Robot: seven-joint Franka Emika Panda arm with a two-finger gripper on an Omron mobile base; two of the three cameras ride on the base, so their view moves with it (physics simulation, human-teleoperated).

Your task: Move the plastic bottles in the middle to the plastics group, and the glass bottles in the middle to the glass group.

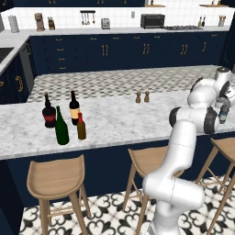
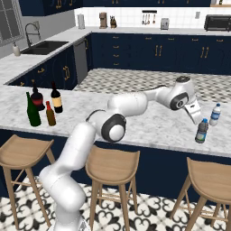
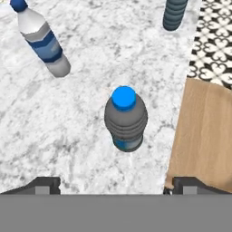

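Observation:
The small bluish plastic bottle (image 3: 126, 118) with a blue top stands upright on the marble counter near its front edge, also seen from the side (image 2: 201, 131). My gripper (image 2: 196, 115) hovers just above it, open, with its fingertips (image 3: 43, 185) wide apart and nothing between them. The whitish water bottle (image 2: 215, 114) of the plastics group stands close behind it (image 3: 41, 38). Far left on the counter are the tall green bottle (image 2: 32, 110) and the amber bottle (image 2: 50, 114), right beside two dark wine bottles (image 1: 49, 112) (image 1: 74, 109).
The base of another ribbed bluish bottle (image 3: 174, 13) shows at the top edge of the hand view. Two wooden shakers (image 1: 142, 97) stand mid-counter at the back. Wooden stools (image 2: 110, 163) line the counter's front edge, one (image 3: 204, 136) just below the bluish bottle.

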